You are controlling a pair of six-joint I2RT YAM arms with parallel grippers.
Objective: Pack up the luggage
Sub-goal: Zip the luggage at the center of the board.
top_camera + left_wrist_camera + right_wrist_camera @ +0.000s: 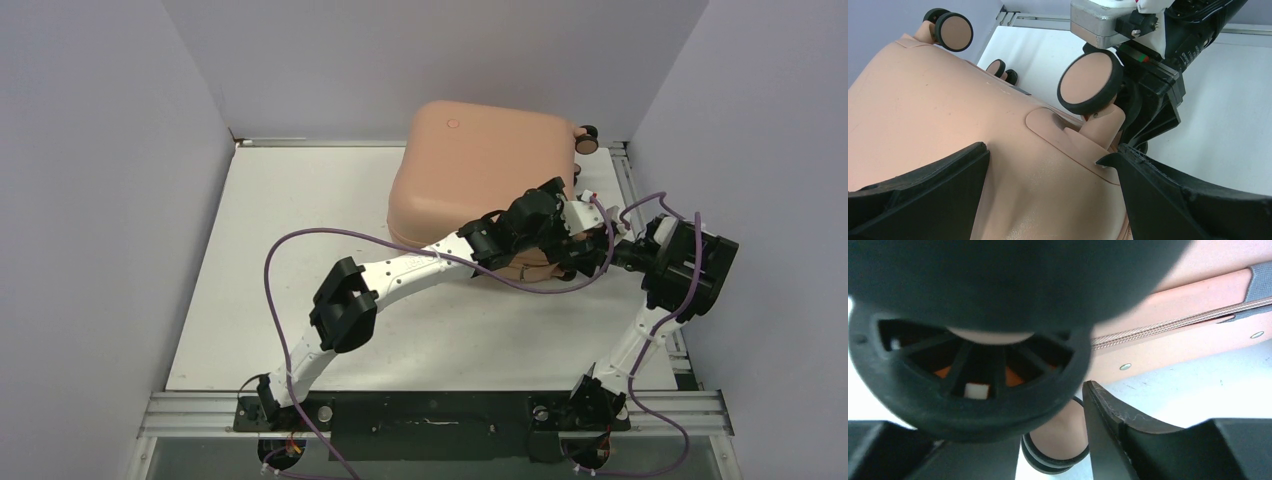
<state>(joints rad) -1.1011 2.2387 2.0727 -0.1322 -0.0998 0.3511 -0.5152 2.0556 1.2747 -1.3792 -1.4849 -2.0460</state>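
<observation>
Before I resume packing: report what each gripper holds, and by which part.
Left gripper: nothing; its jaws stand wide open astride a corner of the luggage. Right gripper: a wheel sits between its fingers, but a firm clamp cannot be told.

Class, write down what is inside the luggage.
Nothing inside the luggage shows; its peach shell covers the contents. Wheels and the zip seam are visible outside.

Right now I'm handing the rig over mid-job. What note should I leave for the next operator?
The left gripper is wide open, straddling the luggage shell beside a corner wheel, and holds nothing.
The right gripper is hard up against that wheel; whether it grips is unclear.
The luggage sits a little right of centre on the table, lid down; I cannot tell if it is zipped.
Done: nothing confirmed.
Left: check the contents, then close it up.
</observation>
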